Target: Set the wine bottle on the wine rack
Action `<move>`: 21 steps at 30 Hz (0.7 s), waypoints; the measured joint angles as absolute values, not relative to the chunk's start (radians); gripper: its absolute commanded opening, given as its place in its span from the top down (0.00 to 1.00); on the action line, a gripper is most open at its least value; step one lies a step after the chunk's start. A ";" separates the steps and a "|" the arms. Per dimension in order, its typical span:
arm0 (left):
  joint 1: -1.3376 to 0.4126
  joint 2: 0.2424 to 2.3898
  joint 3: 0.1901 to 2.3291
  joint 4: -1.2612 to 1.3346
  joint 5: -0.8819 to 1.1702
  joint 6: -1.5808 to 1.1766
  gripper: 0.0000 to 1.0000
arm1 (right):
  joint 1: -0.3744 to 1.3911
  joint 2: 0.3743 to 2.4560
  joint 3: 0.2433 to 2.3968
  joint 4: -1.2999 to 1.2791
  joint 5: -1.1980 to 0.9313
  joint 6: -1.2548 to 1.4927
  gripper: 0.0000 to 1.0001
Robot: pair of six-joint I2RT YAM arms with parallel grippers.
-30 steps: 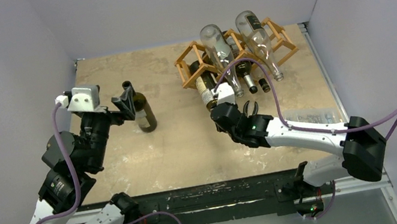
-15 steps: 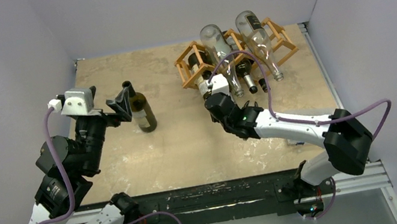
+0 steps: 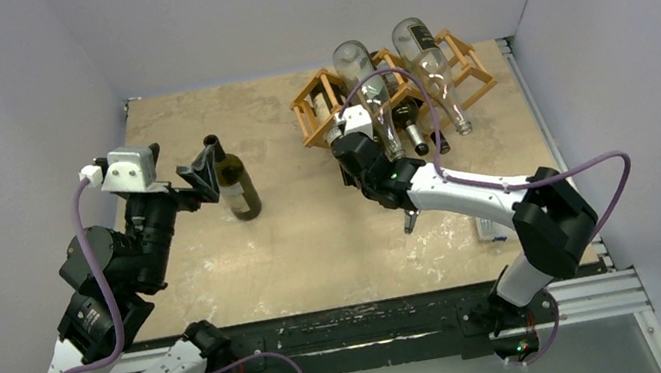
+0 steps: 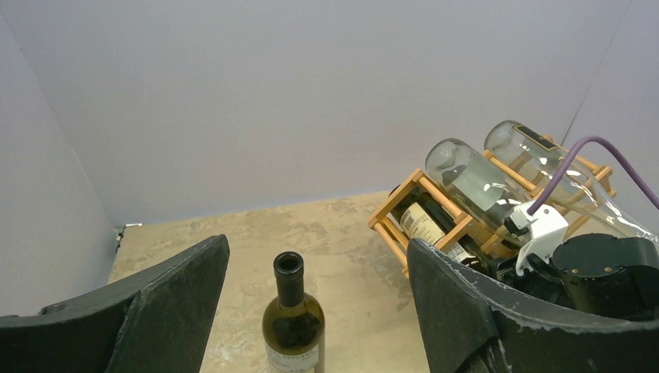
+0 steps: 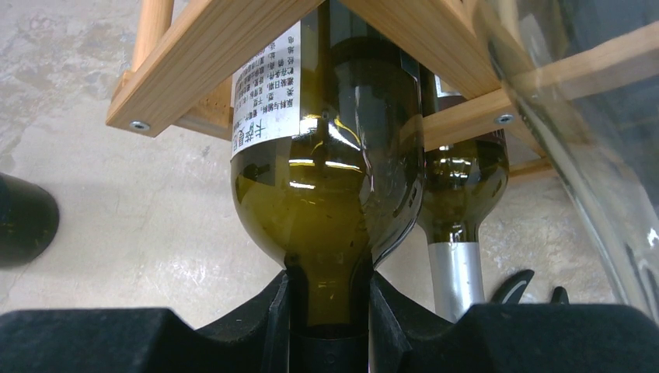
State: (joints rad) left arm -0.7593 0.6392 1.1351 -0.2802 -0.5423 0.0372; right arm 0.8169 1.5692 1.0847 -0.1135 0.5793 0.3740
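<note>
My right gripper [image 5: 328, 307] is clamped tight round the neck of the wine bottle [image 5: 326, 194]. Its body lies straight ahead of the jaws, inside an end cell of the wine rack [image 5: 210, 54] (a silver-necked bottle [image 5: 460, 194] lies just to its right). My left gripper [image 4: 317, 256] stands wide, holding nothing; 1 upright bottle [image 4: 294, 334] stands just ahead of the gap.
</note>
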 measured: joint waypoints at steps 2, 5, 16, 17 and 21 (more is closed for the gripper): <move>-0.759 0.639 1.135 -0.280 -0.542 0.038 0.13 | 0.804 1.576 1.093 -0.115 0.563 0.375 0.99; -0.759 0.639 1.135 -0.280 -0.543 0.037 0.11 | 0.784 1.598 1.119 -0.117 0.537 0.379 0.98; -0.759 0.639 1.135 -0.280 -0.543 0.038 0.07 | 0.769 1.638 1.156 -0.117 0.508 0.381 0.81; -0.759 0.639 1.135 -0.280 -0.543 0.038 0.06 | 0.768 1.638 1.157 -0.118 0.506 0.382 0.78; -0.759 0.639 1.135 -0.281 -0.543 0.037 0.05 | 0.767 1.638 1.157 -0.119 0.503 0.385 0.65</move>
